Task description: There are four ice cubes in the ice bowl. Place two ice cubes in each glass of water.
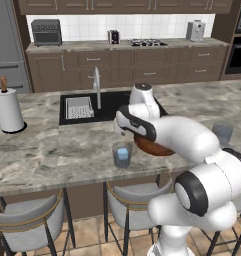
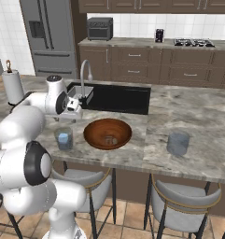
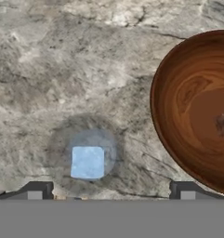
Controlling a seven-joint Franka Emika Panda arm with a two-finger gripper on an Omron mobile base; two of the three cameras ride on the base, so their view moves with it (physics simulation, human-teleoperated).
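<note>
Your gripper (image 3: 111, 193) hangs spread and empty above the near glass (image 3: 85, 155), where a cube (image 3: 88, 162) sits. The bowl (image 3: 178, 111) lies just beside it, so your reach is short.

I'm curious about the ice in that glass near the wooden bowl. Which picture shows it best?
The hand view: it looks straight down into the glass, so the ice cube shows as a clear pale-blue square. In the left base view the ice is a small blue patch seen through the glass wall; the right base view shows the same, smaller.

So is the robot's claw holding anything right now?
Gripper: open and holding nothing, above the glass with an ice cube inside.
</note>
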